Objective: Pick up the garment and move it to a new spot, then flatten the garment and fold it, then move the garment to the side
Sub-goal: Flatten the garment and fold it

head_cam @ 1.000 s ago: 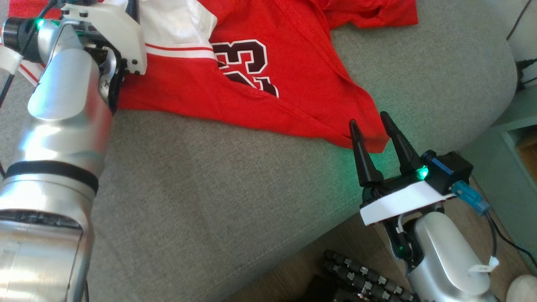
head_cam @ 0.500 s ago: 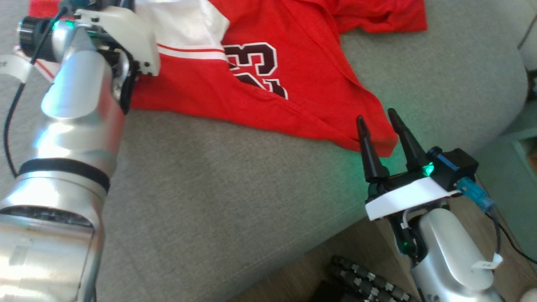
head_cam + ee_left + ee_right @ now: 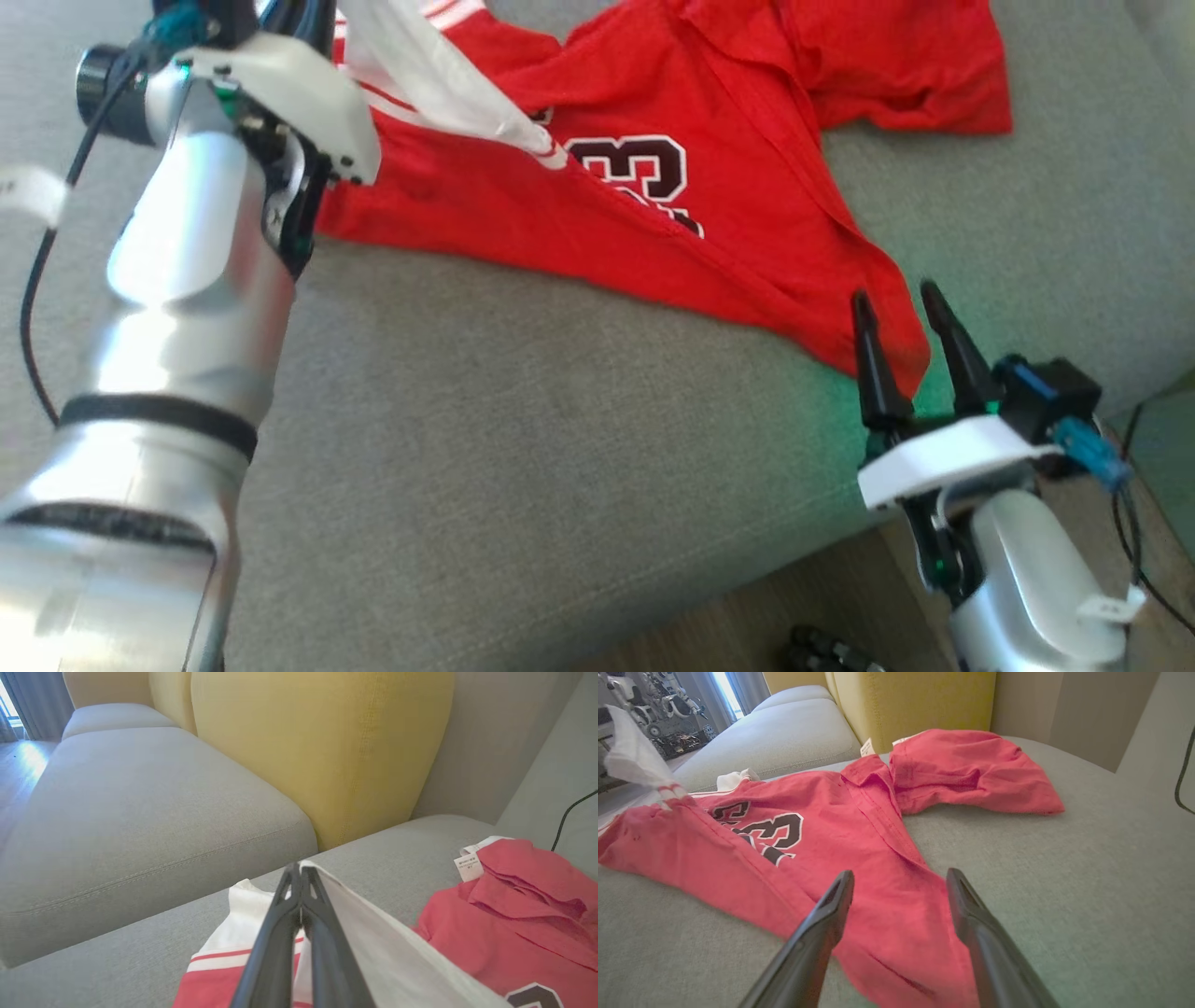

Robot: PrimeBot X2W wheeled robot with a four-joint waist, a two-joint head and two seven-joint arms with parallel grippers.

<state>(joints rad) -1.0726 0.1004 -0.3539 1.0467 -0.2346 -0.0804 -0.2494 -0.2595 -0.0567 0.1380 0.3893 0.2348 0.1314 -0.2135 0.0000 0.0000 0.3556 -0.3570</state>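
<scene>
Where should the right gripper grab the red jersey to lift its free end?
Probably the near hem corner, lying flat between the right gripper's open jaws. Come in low from the sofa's front edge, since the cloth tapers to a point there.

The grey sofa seat is broad and coarse-woven, with a stitched seam running near its front edge. A fat yellow back cushion stands upright behind it, touching its rear edge. To one side of it, across a narrow gap, lies a second grey seat. At its far end a black cable hangs against a pale grey panel. Brown wooden floor shows below its front edge. Well beyond it, grey curtains hang by a bright window.
</scene>
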